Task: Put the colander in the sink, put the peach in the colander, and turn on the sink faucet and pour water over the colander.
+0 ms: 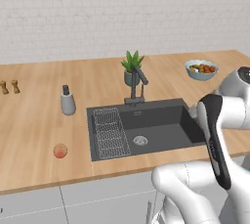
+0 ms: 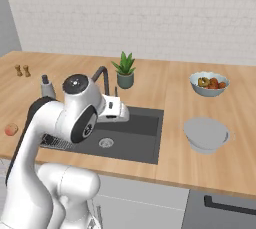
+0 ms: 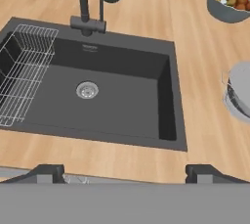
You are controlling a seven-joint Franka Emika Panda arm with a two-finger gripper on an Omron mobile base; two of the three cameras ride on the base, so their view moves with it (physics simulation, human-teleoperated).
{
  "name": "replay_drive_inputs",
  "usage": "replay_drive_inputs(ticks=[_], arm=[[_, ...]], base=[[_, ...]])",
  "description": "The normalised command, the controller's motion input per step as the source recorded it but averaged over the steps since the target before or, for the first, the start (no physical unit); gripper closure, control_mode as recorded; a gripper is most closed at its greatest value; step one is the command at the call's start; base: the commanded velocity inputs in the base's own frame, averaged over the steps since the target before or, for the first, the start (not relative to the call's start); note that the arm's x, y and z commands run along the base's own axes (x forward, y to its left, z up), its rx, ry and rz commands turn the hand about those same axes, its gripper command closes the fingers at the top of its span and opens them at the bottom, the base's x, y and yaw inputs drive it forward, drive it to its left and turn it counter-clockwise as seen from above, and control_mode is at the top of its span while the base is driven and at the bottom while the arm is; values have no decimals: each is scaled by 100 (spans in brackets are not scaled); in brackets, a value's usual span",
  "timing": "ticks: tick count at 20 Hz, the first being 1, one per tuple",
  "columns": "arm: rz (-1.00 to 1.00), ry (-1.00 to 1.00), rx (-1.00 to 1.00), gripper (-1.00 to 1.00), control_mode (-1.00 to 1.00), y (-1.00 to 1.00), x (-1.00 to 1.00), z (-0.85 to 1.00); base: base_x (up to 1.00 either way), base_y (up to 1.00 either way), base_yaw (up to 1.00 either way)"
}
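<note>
We note gripper point(image 3: 124, 171) fingers apart at frame bottom; colander point(image 2: 206, 134) right of sink point(image 2: 135, 143); peach point(image 1: 60, 151) lower left.

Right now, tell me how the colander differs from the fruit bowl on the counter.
The colander is plain pale grey-white and looks empty; the fruit bowl has a pale blue-grey rim and holds mixed fruit. The colander sits nearer the counter's front edge, the fruit bowl farther back toward the wall. The colander looks somewhat wider. Both are round, upright and stand right of the sink.
</note>
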Motion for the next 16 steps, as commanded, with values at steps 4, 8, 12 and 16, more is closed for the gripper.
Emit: replay_drive_inputs(ticks=[4, 8, 12, 16], arm=[[2, 2, -10, -100, -100, -69, 3, -12], [0, 10, -10, -100, -100, -70, 15, -10], [0, 11, -9, -100, -100, -66, 29, -20], [-15, 20, -10, -100, -100, -46, 64, -15]], base=[[0, 0, 0], [0, 0, 0], [0, 0, 0], [0, 0, 0]])
